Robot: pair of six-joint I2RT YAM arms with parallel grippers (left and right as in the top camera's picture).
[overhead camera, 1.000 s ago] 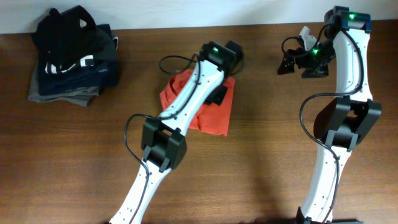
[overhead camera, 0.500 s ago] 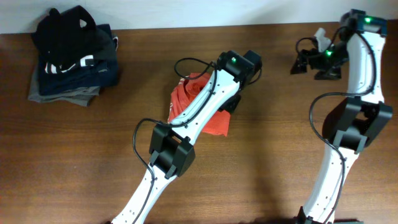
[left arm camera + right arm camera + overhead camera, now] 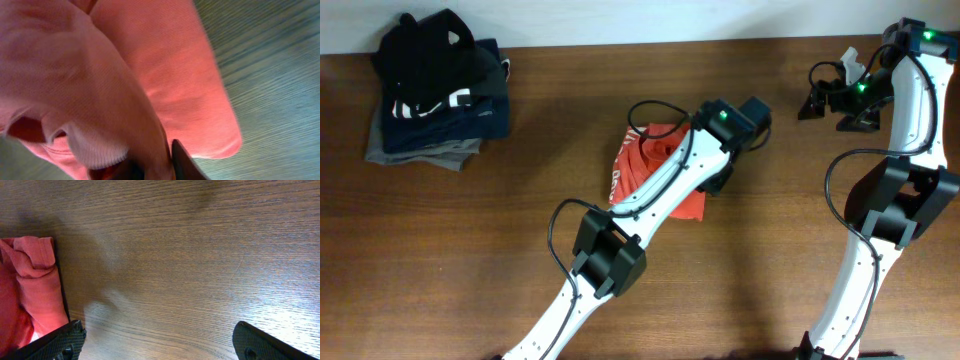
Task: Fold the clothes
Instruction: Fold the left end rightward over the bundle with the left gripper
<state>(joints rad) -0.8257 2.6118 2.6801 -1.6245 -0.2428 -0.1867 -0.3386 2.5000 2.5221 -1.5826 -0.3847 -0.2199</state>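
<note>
I am holding the left gripper low over the T-shirt, which is lying bunched near the middle of the table, partly under my left arm. In the left wrist view the jaws are standing close together with a fold of the red cloth running between them, so I am reading that as a pinch on the T-shirt. The right gripper is hanging spread wide over bare wood toward the far right corner, gripping nothing, with the edge of the T-shirt just showing at the left of its view. The pile of dark clothes is sitting well apart at the far left.

As I judge it, I am carrying a fold across, and the cloth is looking more rumpled than flat. To do this well, I am planning to lay the pinched edge down squarely on the layer beneath before letting go. I am also thinking of lifting straight up so the fingers are not dragging the fold open, and of bringing the right side in to smooth it.
</note>
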